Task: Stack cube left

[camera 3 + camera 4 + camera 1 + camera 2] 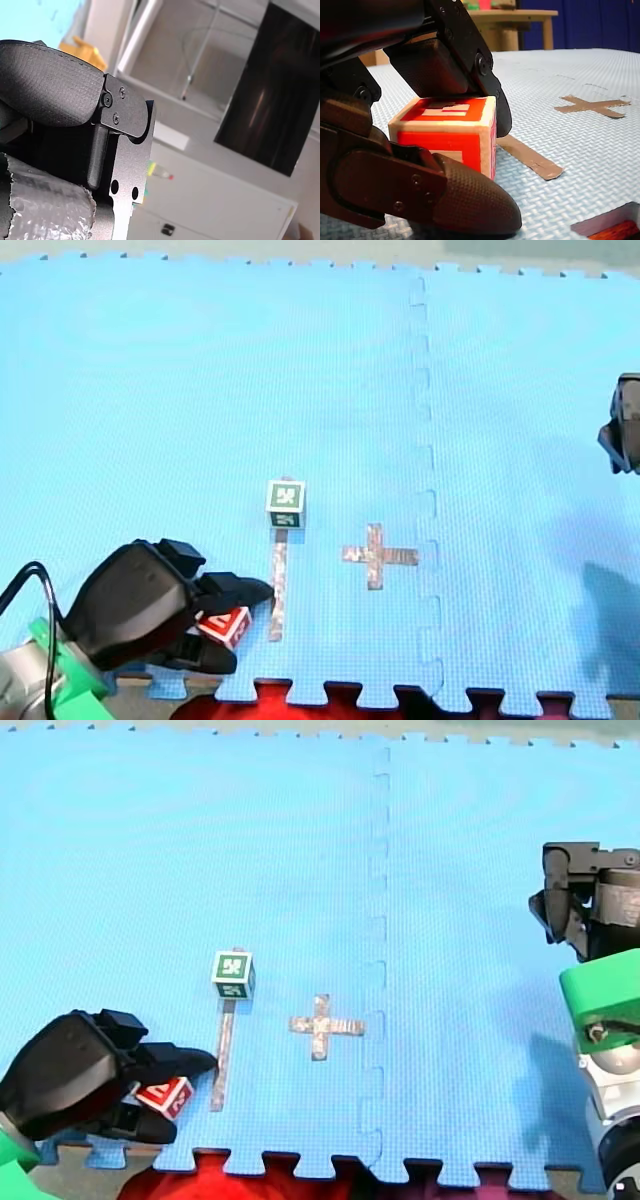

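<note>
A red and white cube (226, 626) sits low at the mat's near left edge, with my left hand (240, 625) shut on it. In the second wrist view, dark fingers (445, 65) press the red cube (451, 131) from above and below, and its base is at the mat. A green and white cube (286, 503) stands alone on the far end of a silver tape strip (278, 595), beyond and a little right of the held cube. My right hand (575, 910) hangs at the far right, holding nothing.
A silver tape cross (377, 556) is stuck to the blue foam mat (200, 390) right of the green cube. The mat's toothed front edge (330, 695) borders a grey floor, with something red just beside my left hand. A seam (425, 440) runs front to back.
</note>
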{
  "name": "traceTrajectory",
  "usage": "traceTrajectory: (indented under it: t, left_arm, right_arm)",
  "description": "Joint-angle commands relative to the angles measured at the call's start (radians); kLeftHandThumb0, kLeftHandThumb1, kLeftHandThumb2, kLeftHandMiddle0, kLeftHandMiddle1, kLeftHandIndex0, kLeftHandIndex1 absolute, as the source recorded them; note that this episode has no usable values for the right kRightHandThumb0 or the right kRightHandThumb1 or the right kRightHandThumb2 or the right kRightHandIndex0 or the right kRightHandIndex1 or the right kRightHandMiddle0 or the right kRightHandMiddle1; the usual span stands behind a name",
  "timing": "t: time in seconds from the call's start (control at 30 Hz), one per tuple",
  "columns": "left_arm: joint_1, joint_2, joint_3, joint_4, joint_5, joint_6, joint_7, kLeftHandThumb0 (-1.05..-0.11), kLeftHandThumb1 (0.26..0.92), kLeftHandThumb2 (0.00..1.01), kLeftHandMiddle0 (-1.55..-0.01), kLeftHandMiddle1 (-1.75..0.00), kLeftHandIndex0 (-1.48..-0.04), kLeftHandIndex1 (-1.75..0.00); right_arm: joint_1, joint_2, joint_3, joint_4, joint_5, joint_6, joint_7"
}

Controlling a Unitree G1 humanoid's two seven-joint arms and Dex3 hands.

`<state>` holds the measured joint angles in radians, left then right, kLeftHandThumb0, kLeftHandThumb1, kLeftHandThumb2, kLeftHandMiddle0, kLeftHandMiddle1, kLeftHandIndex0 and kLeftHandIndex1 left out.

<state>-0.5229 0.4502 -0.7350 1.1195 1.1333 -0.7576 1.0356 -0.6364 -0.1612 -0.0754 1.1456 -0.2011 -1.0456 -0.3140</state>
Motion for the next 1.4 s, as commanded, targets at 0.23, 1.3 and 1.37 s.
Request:
traceTrajectory:
  t: [0.23,1.3,1.37]
  left_arm:
    - [-0.026,-0.004,-0.078,0.062,-0.005,0.068,-0.044,-0.426,0.82,0.01,-1.02,-1.75,-1.33,-0.04]
    - [-0.019,0.029,-0.052,-0.016,-0.181,0.006,-0.211,-0.397,0.816,0.0,-0.99,-1.7,-1.25,-0.02]
    - [-0.014,0.041,-0.027,-0.064,-0.212,-0.022,-0.253,-0.395,0.816,0.0,-0.99,-1.68,-1.25,-0.01]
  right_arm:
    - [0.002,-0.011,0.0,-0.004,0.001,-0.007,-0.01]
    - [0.007,0.002,0.005,0.002,0.008,-0.009,-0.008]
    - [0.01,0.006,0.007,0.001,0.006,-0.006,-0.011]
